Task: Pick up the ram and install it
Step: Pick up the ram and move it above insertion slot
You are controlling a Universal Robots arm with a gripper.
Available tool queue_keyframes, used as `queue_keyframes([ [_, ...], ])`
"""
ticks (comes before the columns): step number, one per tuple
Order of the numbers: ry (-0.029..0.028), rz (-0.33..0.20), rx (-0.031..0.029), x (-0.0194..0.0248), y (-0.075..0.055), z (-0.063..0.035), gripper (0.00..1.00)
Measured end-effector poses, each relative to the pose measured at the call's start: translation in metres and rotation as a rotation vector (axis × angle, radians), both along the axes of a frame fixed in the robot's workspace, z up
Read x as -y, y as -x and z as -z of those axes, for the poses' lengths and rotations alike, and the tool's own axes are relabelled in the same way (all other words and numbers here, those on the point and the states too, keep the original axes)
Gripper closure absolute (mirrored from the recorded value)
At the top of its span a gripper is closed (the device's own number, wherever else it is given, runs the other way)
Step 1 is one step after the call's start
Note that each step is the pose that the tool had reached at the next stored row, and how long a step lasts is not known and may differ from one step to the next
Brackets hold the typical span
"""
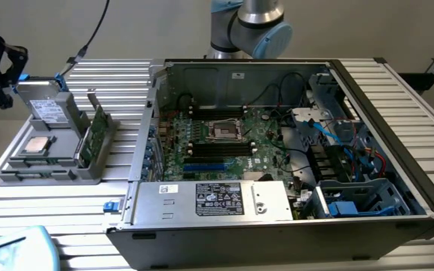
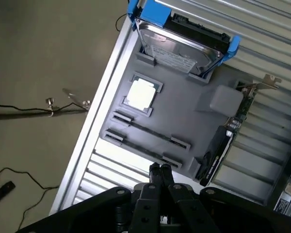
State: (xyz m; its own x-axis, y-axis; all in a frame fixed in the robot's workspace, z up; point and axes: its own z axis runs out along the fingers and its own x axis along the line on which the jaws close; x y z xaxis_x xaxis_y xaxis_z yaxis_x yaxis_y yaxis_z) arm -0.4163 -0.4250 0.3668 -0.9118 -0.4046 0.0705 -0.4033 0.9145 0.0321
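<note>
Ram (image 1: pixel 90 140), probably the two thin sticks in the holders along the tray's (image 1: pixel 47 175) front, lies ungrasped. Gripper (image 2: pixel 160 170) hangs over the tray's edge, fingers pressed together on nothing. Beyond sit the processor (image 2: pixel 140 93), then the drive (image 2: pixel 182 46).

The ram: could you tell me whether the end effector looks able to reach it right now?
Probably yes: the ram stands on edge at the tray's front, its top edge bare with nothing over it. The end effector hangs shut, apart from it.
</note>
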Motion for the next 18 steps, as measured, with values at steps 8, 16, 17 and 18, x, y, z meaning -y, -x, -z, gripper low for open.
queue_keyframes([
  [8,-0.0145,-0.145,0.0004,0.0000,0.0000,0.0035,0.89],
  [16,-0.0582,-0.290,0.0025,0.0000,0.0000,0.0067,0.89],
  [17,-0.0620,-0.306,0.0024,-0.0001,0.0000,0.0070,0.89],
  [18,-0.0651,-0.323,0.0021,0.0000,0.0000,0.0072,0.89],
])
